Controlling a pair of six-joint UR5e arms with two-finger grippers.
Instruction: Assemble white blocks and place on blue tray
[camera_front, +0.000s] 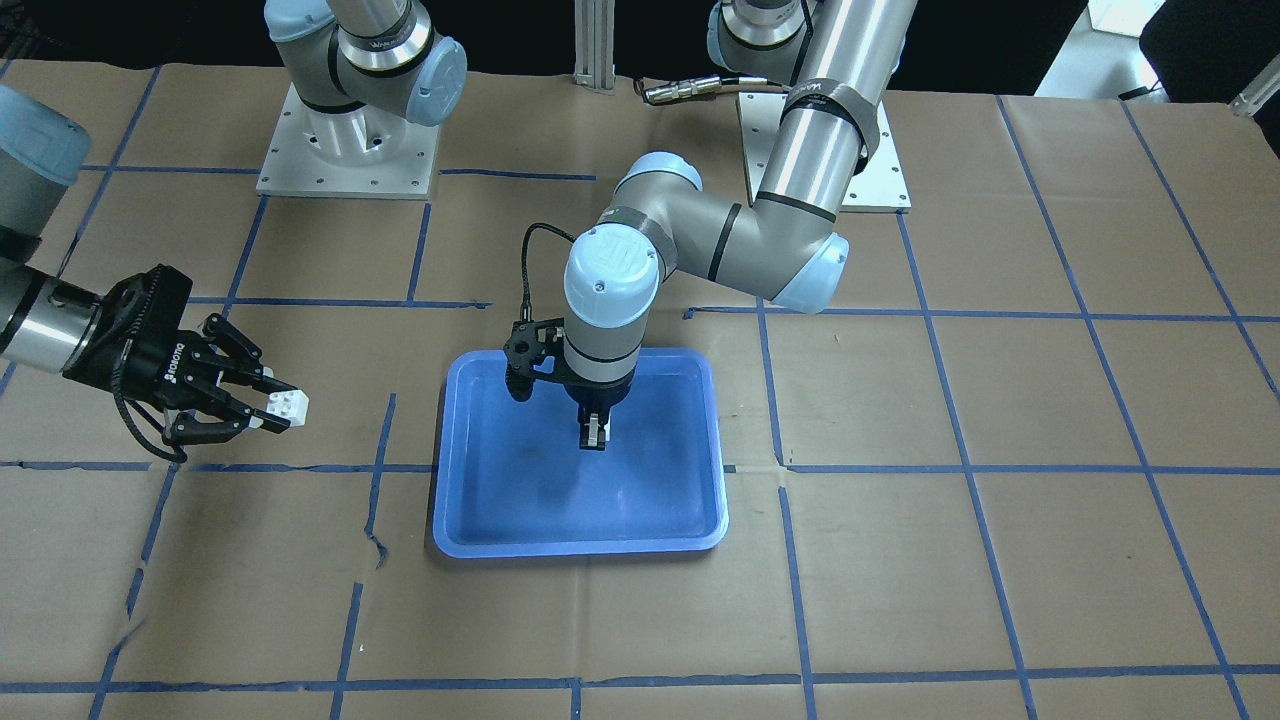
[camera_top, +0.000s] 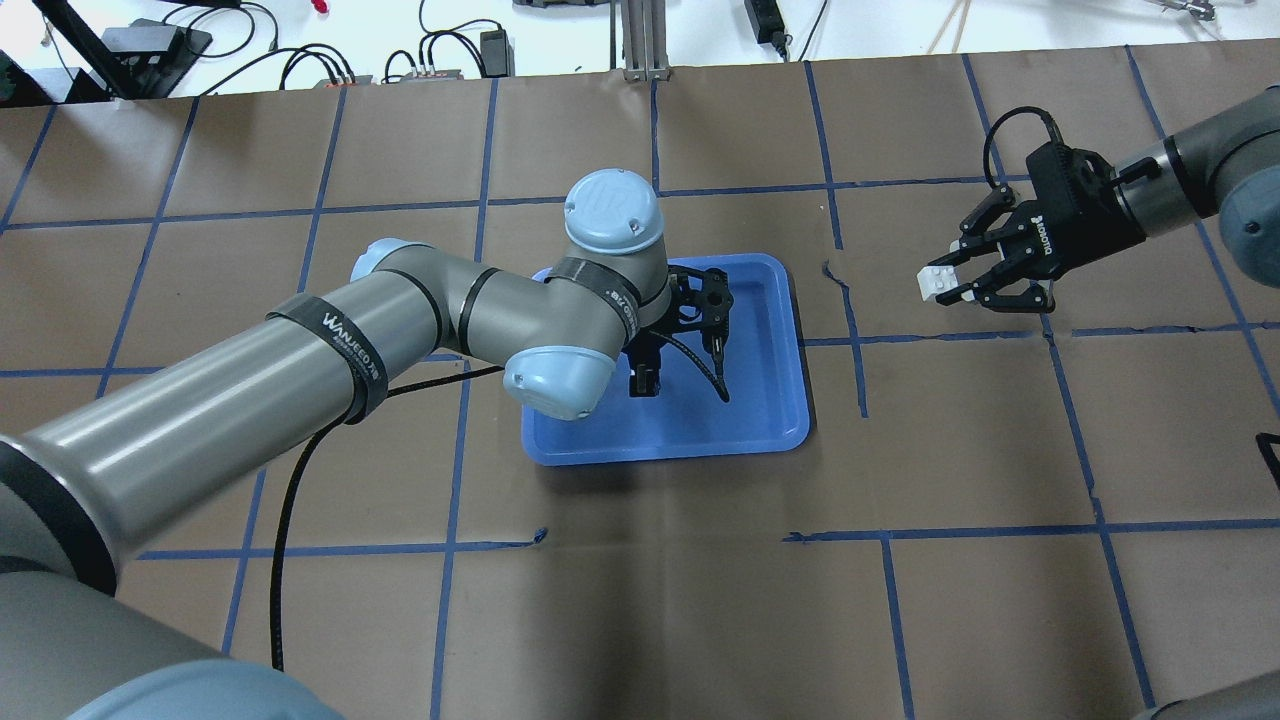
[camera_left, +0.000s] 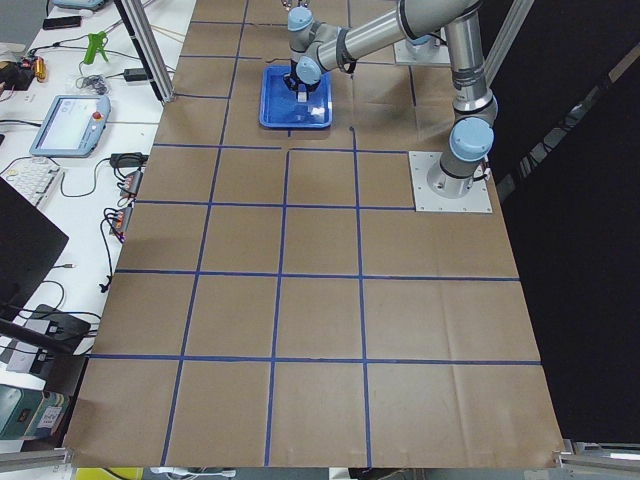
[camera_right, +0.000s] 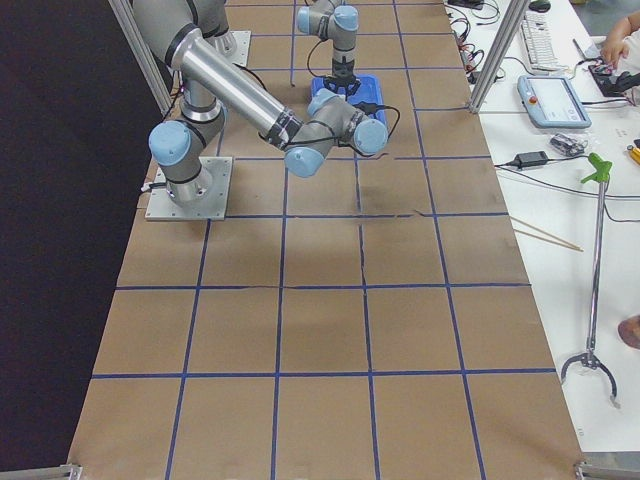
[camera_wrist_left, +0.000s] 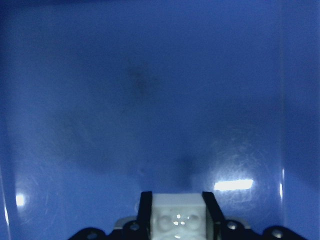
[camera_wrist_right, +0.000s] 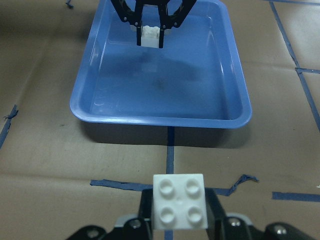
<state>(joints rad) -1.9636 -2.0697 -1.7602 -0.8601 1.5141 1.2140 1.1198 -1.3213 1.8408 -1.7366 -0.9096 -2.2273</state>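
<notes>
My left gripper (camera_front: 594, 436) hangs fingers-down over the blue tray (camera_front: 580, 546), shut on a small white block (camera_wrist_left: 177, 219) held just above the tray's base. The right wrist view shows that block (camera_wrist_right: 149, 36) between the left fingers at the tray's far side. My right gripper (camera_top: 942, 282) is off to the tray's side, above the brown paper, shut on the second white block (camera_wrist_right: 180, 201), whose four studs show. That block (camera_front: 291, 406) is also clear in the front view. The two blocks are apart.
Brown paper with a blue tape grid covers the table (camera_top: 700, 600). The tray (camera_top: 660, 452) sits near the middle. The arm bases (camera_front: 345, 150) stand on metal plates on the robot's side. Cables and a pendant (camera_left: 75, 120) lie on the operators' bench beside the table.
</notes>
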